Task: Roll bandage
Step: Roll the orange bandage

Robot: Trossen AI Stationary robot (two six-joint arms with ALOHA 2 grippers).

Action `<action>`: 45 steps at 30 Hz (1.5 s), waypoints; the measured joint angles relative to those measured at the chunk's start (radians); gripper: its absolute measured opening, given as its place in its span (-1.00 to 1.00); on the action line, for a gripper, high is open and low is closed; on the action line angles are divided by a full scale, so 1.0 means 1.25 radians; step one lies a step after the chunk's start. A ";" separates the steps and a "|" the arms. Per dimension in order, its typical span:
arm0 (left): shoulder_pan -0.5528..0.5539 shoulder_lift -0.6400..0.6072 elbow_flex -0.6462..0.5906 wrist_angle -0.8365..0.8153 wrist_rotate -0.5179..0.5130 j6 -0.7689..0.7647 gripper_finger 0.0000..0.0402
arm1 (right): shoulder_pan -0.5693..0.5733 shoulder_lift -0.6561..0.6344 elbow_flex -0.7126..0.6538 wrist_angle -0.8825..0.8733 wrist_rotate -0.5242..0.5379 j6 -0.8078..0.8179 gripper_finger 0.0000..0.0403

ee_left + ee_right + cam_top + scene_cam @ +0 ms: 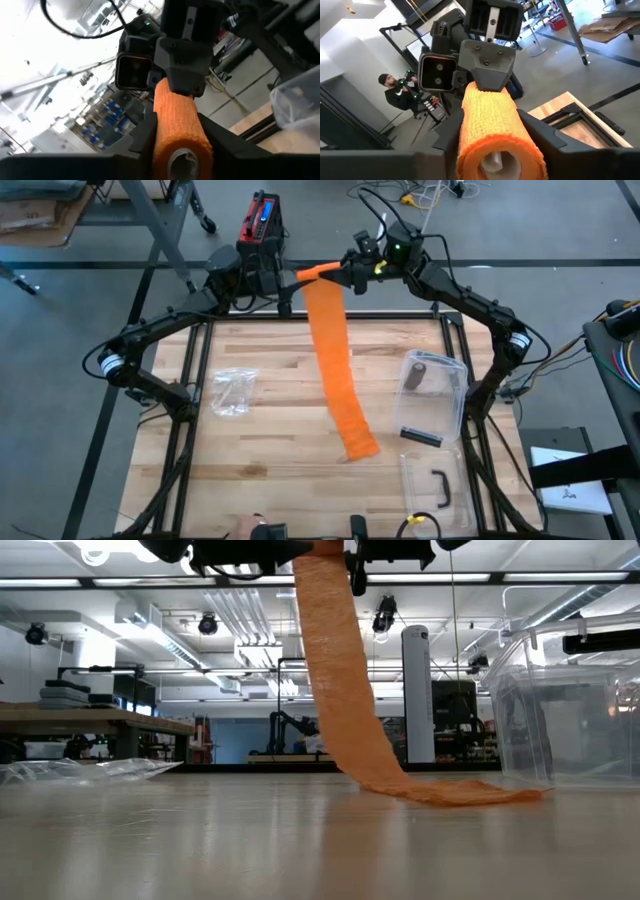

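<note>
An orange bandage roll [320, 272] hangs in the air over the table's far edge, between my two grippers, which face each other. My left gripper [292, 277] comes at it from the left and my right gripper [350, 272] from the right; each is shut on one end of the roll. From the roll a long unrolled strip [335, 360] hangs down [335, 670]. The strip's free end [360, 448] lies flat on the wooden table [470, 794]. My left gripper pinches the roll's left end [175, 125] between its two fingers [145, 132], which lie level along the roll's round sides. The hollow core faces this wrist. The roll is lifted clear of the table. My right gripper pinches the roll's right end [490, 125] between its two fingers [537, 135], level and along the roll from the table's right. The core's open end faces this wrist. The roll is level, with the strip hanging slack below it.
A clear plastic box [435, 395] with dark parts stands at the right, its lid [435, 485] nearer the front. A crumpled clear bag [232, 392] lies at the left. A red and black device [262, 220] sits beyond the far edge. A person [395, 92] sits in the room.
</note>
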 joint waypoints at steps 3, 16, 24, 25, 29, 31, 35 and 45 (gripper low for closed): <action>0.000 -0.001 0.000 0.001 -0.001 -0.089 -0.33 | 0.000 0.000 0.000 0.002 0.001 -0.026 -0.35; 0.004 -0.011 -0.001 -0.002 -0.005 -0.590 0.16 | 0.002 -0.002 0.001 0.018 -0.004 -0.287 -0.35; 0.005 -0.015 0.008 0.005 0.050 -0.692 0.14 | 0.002 -0.002 0.001 0.010 0.033 -0.378 -0.39; 0.005 -0.015 0.008 0.006 0.066 -0.693 0.14 | 0.002 -0.002 0.001 0.011 0.034 -0.380 -0.40; 0.006 -0.015 0.008 -0.001 0.095 -0.670 0.14 | 0.002 -0.002 0.001 0.012 0.033 -0.386 -0.41; 0.006 -0.014 0.008 -0.001 0.085 -0.651 0.15 | 0.002 -0.002 0.001 0.012 0.038 -0.393 -0.41; 0.005 -0.014 0.008 -0.002 0.040 -0.650 0.16 | 0.002 -0.002 0.001 0.010 0.045 -0.412 -0.39; 0.007 -0.013 0.008 -0.022 0.039 -0.655 -0.23 | 0.002 -0.002 0.000 0.007 0.042 -0.413 -0.43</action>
